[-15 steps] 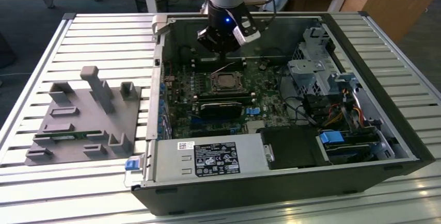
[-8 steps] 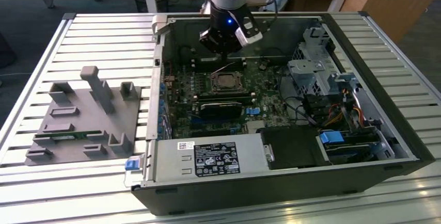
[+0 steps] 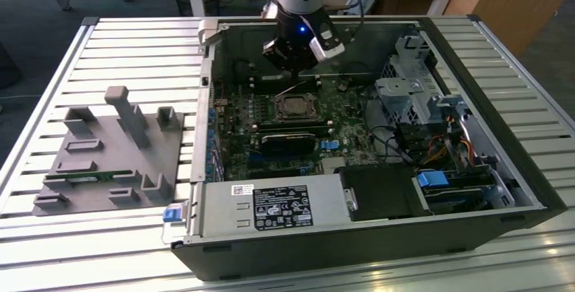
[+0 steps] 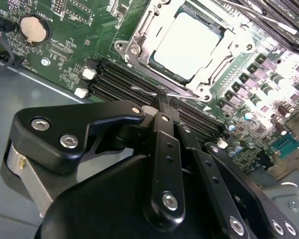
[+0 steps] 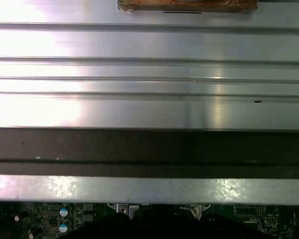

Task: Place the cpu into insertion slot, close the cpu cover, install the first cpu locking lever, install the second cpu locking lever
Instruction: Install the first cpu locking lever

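Scene: an open desktop computer case (image 3: 503, 191) lies on a slatted metal table (image 3: 134, 50), motherboard facing up, with the robot arm reaching down into it.

Cpu: the pale silvery cpu (image 4: 187, 45) already sits flat in the insertion slot (image 4: 220, 36), near the middle of the motherboard (image 4: 65, 45).

Cpu cover: the silver cpu cover (image 4: 139, 42) appears to lie down around the chip, framing it through its window; whether it is fully seated is hard to judge.

Gripper: the gripper (image 4: 162, 97) hovers just beside the socket, over the memory slots (image 4: 119, 84). Its black fingers (image 4: 164, 107) are pressed together into a narrow tip, pinching nothing.

Locking lever: a thin wire locking lever (image 4: 147, 91) runs along the socket edge, and the fingertips meet right at it.

Step in hand: likely the levers, since chip and cover look done.

What the move calls for: a short, steady push on a springy wire, keeping the tip from slipping off.

In the way: memory slots directly under the tip, and small capacitors (image 4: 251, 102) close on the far side of the socket.

Around: a coin battery (image 4: 32, 28) on the board, a power supply (image 3: 269, 206) and drive cage (image 3: 409, 97) in the case, and a grey parts holder (image 3: 112, 157) on the table at the exterior view's left.
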Robot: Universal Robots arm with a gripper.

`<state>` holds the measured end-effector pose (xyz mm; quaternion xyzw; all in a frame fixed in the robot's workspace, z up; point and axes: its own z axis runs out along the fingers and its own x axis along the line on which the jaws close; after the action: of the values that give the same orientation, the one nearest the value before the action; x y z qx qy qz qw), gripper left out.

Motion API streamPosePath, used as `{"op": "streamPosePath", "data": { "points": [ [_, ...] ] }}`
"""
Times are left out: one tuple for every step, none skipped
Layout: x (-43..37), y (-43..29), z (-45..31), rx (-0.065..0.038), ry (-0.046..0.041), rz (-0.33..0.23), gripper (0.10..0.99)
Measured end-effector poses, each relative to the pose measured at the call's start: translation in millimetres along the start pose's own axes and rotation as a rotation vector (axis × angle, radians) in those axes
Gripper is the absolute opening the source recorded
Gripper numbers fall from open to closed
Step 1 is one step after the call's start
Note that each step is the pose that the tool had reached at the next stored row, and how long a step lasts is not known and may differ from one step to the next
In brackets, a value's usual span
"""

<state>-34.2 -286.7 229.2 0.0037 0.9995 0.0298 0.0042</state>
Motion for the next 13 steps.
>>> {"op": "streamPosePath", "data": {
  "points": [
    [-0.2, 0.2, 0.5, 0.0, 0.0, 0.0, 0.118],
    [-0.3, 0.5, 1.1, 0.0, 0.0001, -0.001, 0.118],
    [-0.4, 0.6, 1.7, 0.0, 0.0001, -0.003, 0.118],
    [-0.4, 0.7, 2.2, 0.0, 0.0004, -0.008, 0.118],
    [-0.4, 0.7, 2.5, 0.0, 0.0007, -0.013, 0.118],
    [-0.6, 0.8, 2.8, 0.0, 0.0009, -0.016, 0.118],
    [-1.1, 1.1, 3.1, 0.0, 0.001, -0.017, 0.118],
    [-1.5, 1.5, 3.4, 0.0, 0.001, -0.018, 0.118],
    [-2.0, 1.8, 3.9, 0.0, 0.001, -0.018, 0.118],
    [-2.4, 2.2, 4.3, 0.0, 0.001, -0.018, 0.118],
    [-2.8, 2.5, 4.6, 0.0, 0.001, -0.018, 0.118],
    [-3.2, 2.9, 5.1, 0.0, 0.001, -0.018, 0.118],
    [-3.7, 3.3, 5.5, 0.0, 0.001, -0.018, 0.118]
  ]
}}
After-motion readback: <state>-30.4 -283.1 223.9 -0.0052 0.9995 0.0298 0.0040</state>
